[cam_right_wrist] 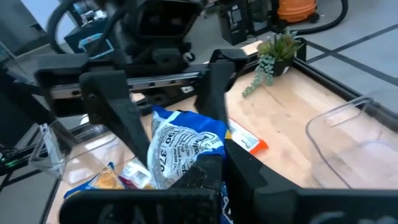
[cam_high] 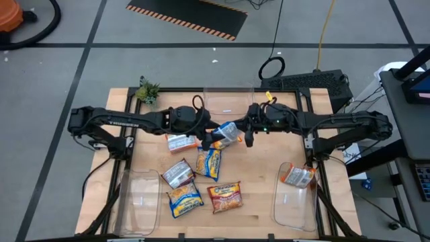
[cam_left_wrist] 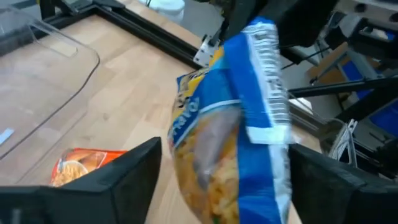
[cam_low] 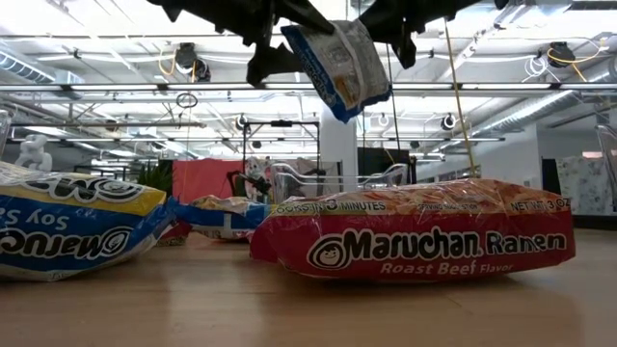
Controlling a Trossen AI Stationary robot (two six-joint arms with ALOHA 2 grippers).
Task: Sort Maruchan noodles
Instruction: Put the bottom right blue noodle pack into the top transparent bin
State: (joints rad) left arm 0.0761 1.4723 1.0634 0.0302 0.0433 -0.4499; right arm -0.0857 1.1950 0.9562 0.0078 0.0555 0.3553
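Observation:
A blue-and-yellow noodle packet [cam_high: 228, 132] hangs in the air over the table's middle, with my right gripper [cam_high: 244, 132] shut on it. My left gripper [cam_left_wrist: 227, 177] faces it from the left, open. Its two fingers [cam_left_wrist: 134, 171] stand on either side of the packet [cam_left_wrist: 230, 137], with a gap showing on only one side. On the wood below lie several more packets: a white one [cam_high: 180, 142], blue-and-yellow ones [cam_high: 209, 163] [cam_high: 184, 199], a silver one [cam_high: 178, 173] and a red one [cam_high: 225, 196]. An orange packet [cam_high: 297, 176] lies in the right bin. My right gripper pinches the packet's right-hand end [cam_right_wrist: 189, 163] between its two fingers, coming nearly level from the table's right. The packet is lifted clear of the table and sticks out toward my left gripper, tilted, with its lower corner [cam_low: 345, 114] hanging down.
Clear plastic bins stand at the near left [cam_high: 141, 202], the near right [cam_high: 295, 202] and the far middle [cam_high: 228, 101]. A small potted plant [cam_high: 148, 91] sits at the far left corner. A black frame rail [cam_high: 201, 89] runs along the table's far edge.

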